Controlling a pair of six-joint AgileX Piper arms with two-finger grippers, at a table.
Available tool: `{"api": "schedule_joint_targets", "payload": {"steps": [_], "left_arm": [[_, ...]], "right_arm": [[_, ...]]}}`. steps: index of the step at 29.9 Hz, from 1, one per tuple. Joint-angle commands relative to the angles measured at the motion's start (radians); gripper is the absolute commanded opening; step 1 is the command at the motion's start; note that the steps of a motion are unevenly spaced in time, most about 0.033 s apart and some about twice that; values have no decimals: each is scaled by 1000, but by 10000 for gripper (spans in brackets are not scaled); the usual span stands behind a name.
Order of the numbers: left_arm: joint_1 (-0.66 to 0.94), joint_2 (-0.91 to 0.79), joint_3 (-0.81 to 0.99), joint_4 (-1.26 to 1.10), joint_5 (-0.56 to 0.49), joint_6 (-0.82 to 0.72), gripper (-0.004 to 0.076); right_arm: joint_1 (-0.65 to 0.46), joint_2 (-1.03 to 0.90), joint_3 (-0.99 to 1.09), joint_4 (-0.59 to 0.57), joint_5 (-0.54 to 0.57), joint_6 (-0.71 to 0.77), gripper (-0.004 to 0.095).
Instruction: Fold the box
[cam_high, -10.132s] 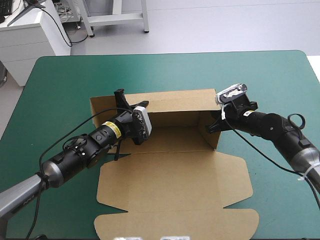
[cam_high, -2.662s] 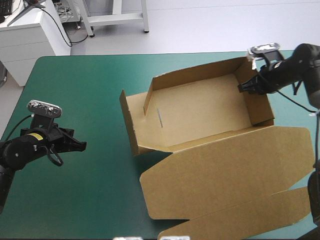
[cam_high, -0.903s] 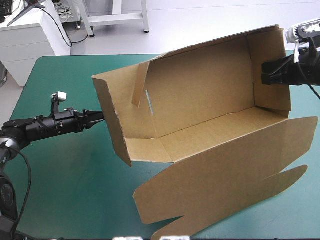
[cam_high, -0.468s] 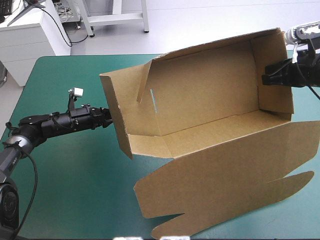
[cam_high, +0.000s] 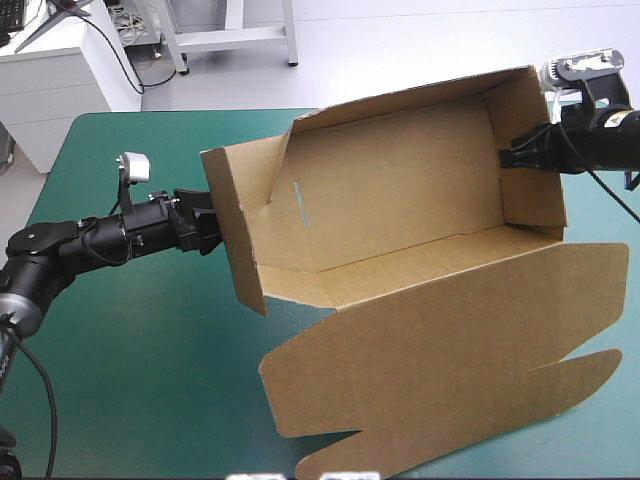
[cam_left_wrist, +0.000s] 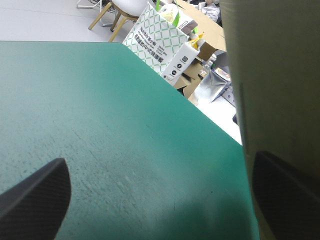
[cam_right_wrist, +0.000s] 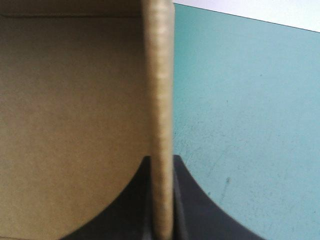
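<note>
The brown box (cam_high: 400, 200) is an open tray tipped up off the table, its inside facing the high camera. Its flat lid (cam_high: 430, 350) hangs forward onto the teal-green cover. My right gripper (cam_high: 512, 160) is shut on the box's right end wall. In the right wrist view the wall's edge (cam_right_wrist: 160, 90) runs straight between the fingers of that gripper (cam_right_wrist: 161, 161). My left gripper (cam_high: 208, 222) is open, just outside the left end wall. In the left wrist view that wall (cam_left_wrist: 280, 75) stands by one finger (cam_left_wrist: 285, 195) of the gripper (cam_left_wrist: 159, 160), with bare cover between the fingers.
The teal-green cover (cam_high: 130, 380) lies bare under and ahead of the left arm. The lid's rounded front flaps (cam_high: 330, 460) reach close to the table's front edge. The right arm hangs over the table's far right corner (cam_high: 600, 130).
The box was lifted and tipped up by the right gripper and has shifted right. The left gripper moved left to the left end wall and its fingers stand apart.
</note>
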Motion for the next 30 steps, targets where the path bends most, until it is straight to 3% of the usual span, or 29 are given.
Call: {"api": "schedule_joint_targets", "payload": {"steps": [1,6,11,18,30], "left_arm": [[-7,-61,-33,-85,118,-17,714],[-7,-78,-33,-101,118,-18,715],[-7,-78,-33,-126,118,-19,715],[-7,-86,-33,-136,118,-19,715],[-44,-86,-36,-180,118,-19,715]], "right_arm": [[37,-20,-27,-1,-121,58,-15],[134,-6,-27,-65,-197,102,-7],[263,-4,-27,-263,-276,229,-7],[403,-4,-27,-445,-381,379,-7],[443,-4,-27,-534,-408,436,-8]]}}
